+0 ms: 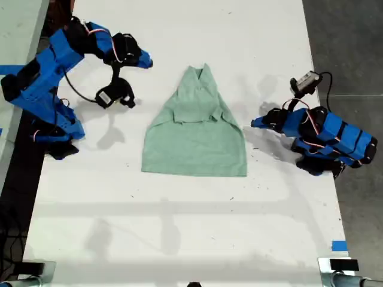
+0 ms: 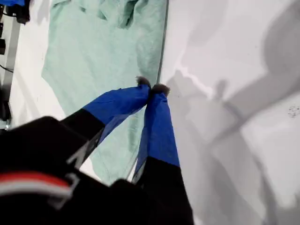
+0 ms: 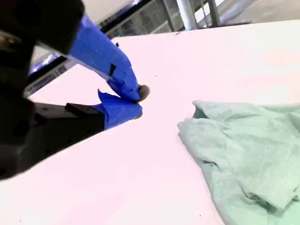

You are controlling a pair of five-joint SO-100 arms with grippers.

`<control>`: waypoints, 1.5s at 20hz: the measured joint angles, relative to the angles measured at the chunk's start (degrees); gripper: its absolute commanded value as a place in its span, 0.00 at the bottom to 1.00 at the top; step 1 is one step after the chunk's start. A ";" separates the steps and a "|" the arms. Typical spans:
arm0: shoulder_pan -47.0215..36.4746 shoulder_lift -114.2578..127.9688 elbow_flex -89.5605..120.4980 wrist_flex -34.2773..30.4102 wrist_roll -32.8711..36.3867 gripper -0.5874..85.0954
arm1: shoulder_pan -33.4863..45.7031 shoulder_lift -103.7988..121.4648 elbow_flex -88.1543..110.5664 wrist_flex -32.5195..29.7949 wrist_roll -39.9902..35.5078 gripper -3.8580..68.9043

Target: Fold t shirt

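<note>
t shirt [image 1: 194,134]: partly folded, mid-table [image 1: 179,227]
my first gripper [image 2: 153,87]: jaws closed, empty
my second gripper [image 3: 139,101]: jaws closed, empty

My first gripper [image 2: 152,87] fingers touching; t shirt [image 2: 101,61] edge beside.

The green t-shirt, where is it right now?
The t shirt lies partly folded in the middle of the white table in the exterior view, between the two blue arms, and neither claw is holding it.
</note>
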 measured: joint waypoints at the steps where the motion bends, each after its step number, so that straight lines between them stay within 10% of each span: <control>1: 2.55 9.32 10.81 -5.01 -1.93 0.00 | 0.00 0.00 0.00 0.00 0.00 0.08; 6: 17.58 66.62 75.41 -30.23 -9.40 0.00 | 0.00 0.00 0.00 0.00 0.00 0.08; 30: 16.35 83.06 94.13 -25.31 -9.40 0.00 | 0.00 0.00 0.00 0.00 0.53 0.08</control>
